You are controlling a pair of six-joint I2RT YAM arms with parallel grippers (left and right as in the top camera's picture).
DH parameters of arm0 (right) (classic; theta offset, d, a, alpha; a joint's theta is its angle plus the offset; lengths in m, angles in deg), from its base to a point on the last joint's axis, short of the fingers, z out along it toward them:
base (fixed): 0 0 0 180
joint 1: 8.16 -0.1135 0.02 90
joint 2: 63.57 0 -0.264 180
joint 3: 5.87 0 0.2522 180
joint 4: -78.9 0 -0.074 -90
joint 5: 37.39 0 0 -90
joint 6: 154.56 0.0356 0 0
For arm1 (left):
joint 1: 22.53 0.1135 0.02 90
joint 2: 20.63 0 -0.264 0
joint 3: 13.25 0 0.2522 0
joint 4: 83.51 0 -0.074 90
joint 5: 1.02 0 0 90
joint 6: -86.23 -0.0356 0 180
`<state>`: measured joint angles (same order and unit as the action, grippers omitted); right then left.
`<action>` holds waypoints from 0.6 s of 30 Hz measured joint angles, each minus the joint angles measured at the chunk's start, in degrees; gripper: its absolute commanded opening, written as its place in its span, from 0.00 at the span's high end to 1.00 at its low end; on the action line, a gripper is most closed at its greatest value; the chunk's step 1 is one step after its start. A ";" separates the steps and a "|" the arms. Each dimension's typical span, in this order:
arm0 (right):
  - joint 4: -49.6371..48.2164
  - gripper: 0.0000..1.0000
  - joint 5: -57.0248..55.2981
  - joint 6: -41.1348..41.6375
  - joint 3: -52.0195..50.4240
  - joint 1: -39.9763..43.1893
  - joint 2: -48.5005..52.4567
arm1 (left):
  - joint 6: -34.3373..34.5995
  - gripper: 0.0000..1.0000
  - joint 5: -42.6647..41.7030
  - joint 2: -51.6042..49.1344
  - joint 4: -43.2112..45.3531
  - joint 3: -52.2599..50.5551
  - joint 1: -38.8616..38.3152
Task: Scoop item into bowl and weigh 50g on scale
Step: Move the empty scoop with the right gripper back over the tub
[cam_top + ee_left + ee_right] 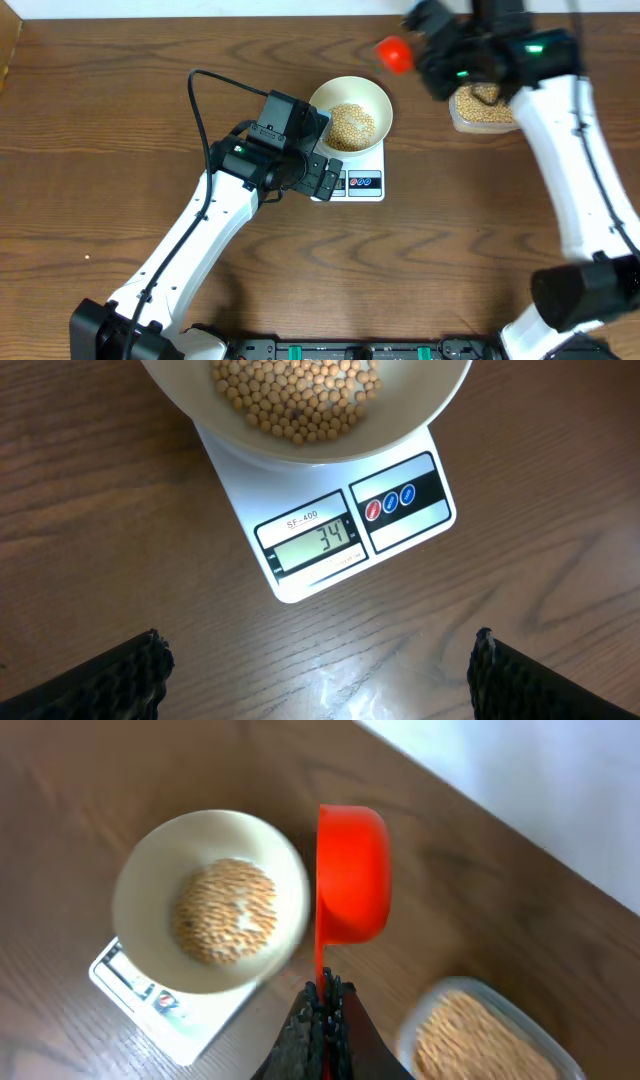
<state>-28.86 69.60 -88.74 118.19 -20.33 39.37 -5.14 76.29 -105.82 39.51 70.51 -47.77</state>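
The white bowl (pixel 350 112) stands on the white scale (pixel 362 184) and holds a pile of tan beans (pixel 350 125). In the left wrist view the scale's display (pixel 318 543) reads 34, with the bowl (pixel 310 420) above it. My left gripper (pixel 318 675) is open and empty, hovering over the wood just in front of the scale. My right gripper (pixel 325 1005) is shut on the handle of a red scoop (pixel 352 870), held in the air between the bowl (pixel 210 900) and the clear tub of beans (pixel 470 1035). The scoop's inside is hidden.
The clear plastic tub (pixel 483 108) with beans sits at the back right, partly under the right arm. The left arm stretches from the front left across the table towards the scale. A white wall edge runs along the back.
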 measured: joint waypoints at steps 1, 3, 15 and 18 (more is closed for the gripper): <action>0.48 0.99 0.20 0.63 0.24 1.73 -0.90 | 0.00 0.03 0.00 0.00 0.02 0.00 0.00; 1.77 0.99 0.50 1.44 0.55 4.57 -1.84 | 0.00 0.04 0.00 0.00 0.00 -0.02 0.00; 9.86 0.99 -1.51 3.69 0.31 18.73 -2.08 | 0.00 0.04 -0.02 0.00 0.00 0.00 0.00; 9.75 0.99 -3.41 4.11 -0.81 19.61 -2.08 | 0.00 0.04 0.00 0.00 0.00 0.00 0.00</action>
<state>-19.11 66.19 -84.63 117.38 -0.72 37.29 -5.14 76.29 -105.82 39.51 70.51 -47.77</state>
